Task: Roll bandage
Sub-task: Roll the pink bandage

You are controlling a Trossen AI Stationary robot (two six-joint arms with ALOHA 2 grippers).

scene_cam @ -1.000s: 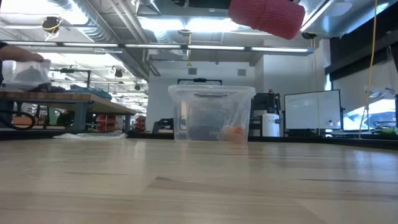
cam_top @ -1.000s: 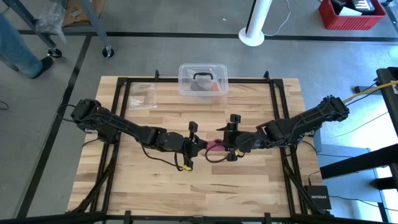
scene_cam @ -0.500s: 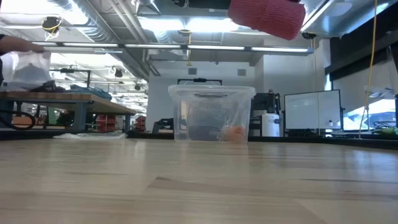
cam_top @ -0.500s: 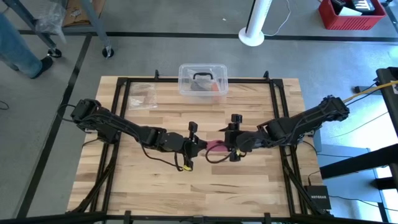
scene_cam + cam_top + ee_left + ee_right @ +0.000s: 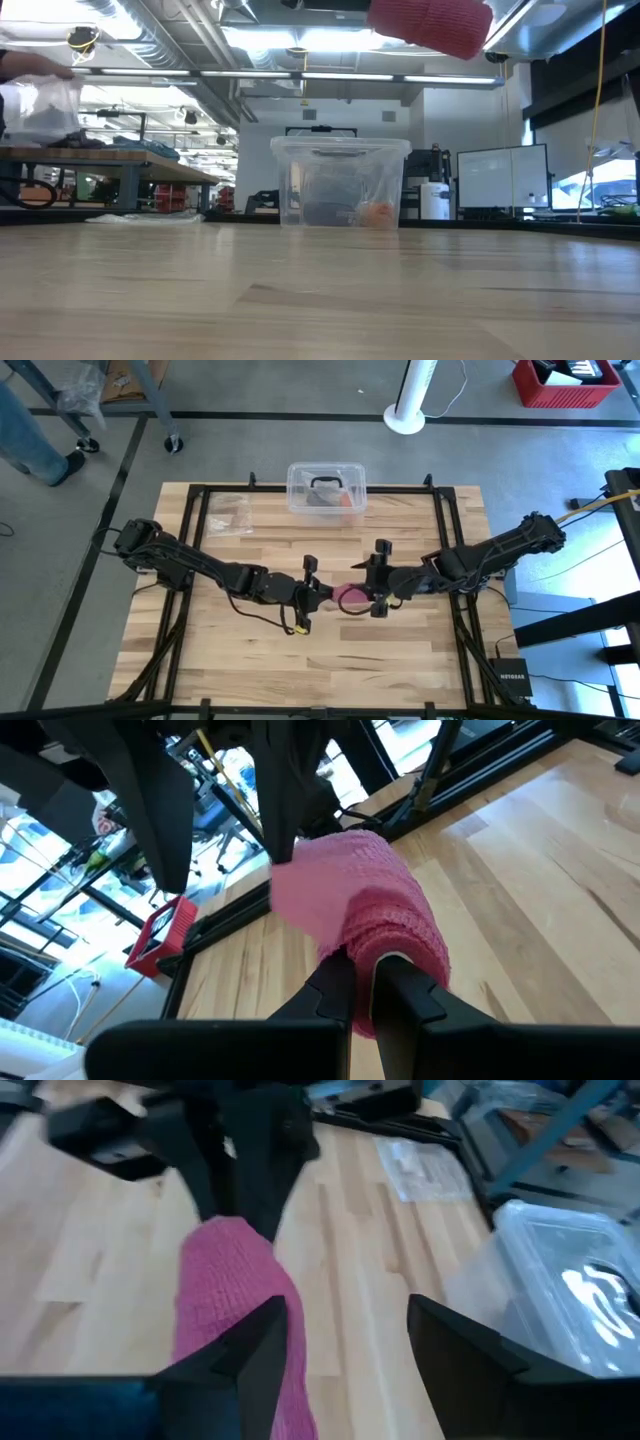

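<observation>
Left gripper (image 5: 362, 982) I see pinching the pink bandage roll (image 5: 349, 594) above the desk (image 5: 400, 650), just in front of the clear box (image 5: 326, 488) (lid on); right gripper (image 5: 378, 579) spread beside the roll.

Pink bandage (image 5: 430, 25) cut off by the low view's top edge.

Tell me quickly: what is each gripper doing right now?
Left gripper: shut on the bandage.
Right gripper: open, beside the bandage, holding nothing.
</observation>
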